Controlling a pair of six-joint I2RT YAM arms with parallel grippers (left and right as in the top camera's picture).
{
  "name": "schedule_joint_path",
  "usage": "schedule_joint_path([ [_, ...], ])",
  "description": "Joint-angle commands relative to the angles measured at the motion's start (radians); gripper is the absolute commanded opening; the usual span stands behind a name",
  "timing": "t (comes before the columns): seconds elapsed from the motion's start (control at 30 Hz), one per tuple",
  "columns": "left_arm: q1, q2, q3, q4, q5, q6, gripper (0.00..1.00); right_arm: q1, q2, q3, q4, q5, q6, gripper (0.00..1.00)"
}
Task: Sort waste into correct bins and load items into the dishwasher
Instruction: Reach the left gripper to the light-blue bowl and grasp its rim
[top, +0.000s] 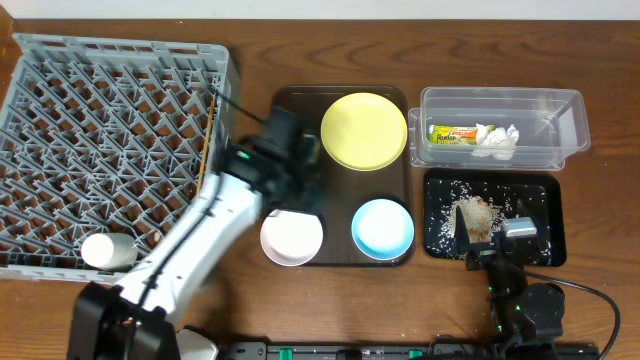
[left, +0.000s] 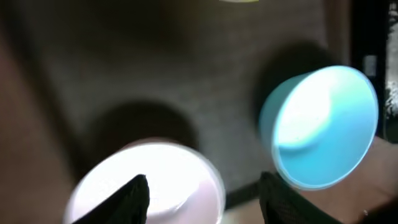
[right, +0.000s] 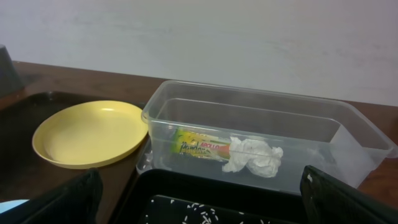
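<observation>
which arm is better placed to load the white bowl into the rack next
Left. Its open gripper hangs right over the white bowl, with the dish rack on that same side. The right gripper sits open over the black tray, with the blue bowl between it and the white one.

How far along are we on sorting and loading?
Done: wrapper and tissue sit in the clear box; chopsticks rest on the rack. In hand: left gripper open above the white bowl. Left: that bowl, blue bowl, yellow plate, on the brown tray.
</observation>
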Motion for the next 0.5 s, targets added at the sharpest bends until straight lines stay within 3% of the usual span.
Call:
schedule_joint_path([
  [0.0, -0.133, 0.033, -0.013, 0.084, -0.159, -0.079, 0.57, -0.006, -0.005, -0.002, -0.003, 0.004, -0.009, 0.99],
  [0.27, -0.235, 0.220, -0.013, 0.195, -0.175, -0.132, 0.57, -0.006, -0.005, -0.002, -0.003, 0.004, -0.009, 0.99],
  [0.37, -0.235, 0.276, -0.013, 0.229, -0.089, -0.131, 0.49, -0.006, -0.005, -0.002, -0.003, 0.004, -0.009, 0.99],
  [0.47, -0.235, 0.293, -0.012, 0.239, -0.057, -0.128, 0.31, -0.006, -0.005, -0.002, -0.003, 0.004, -0.009, 0.99],
])
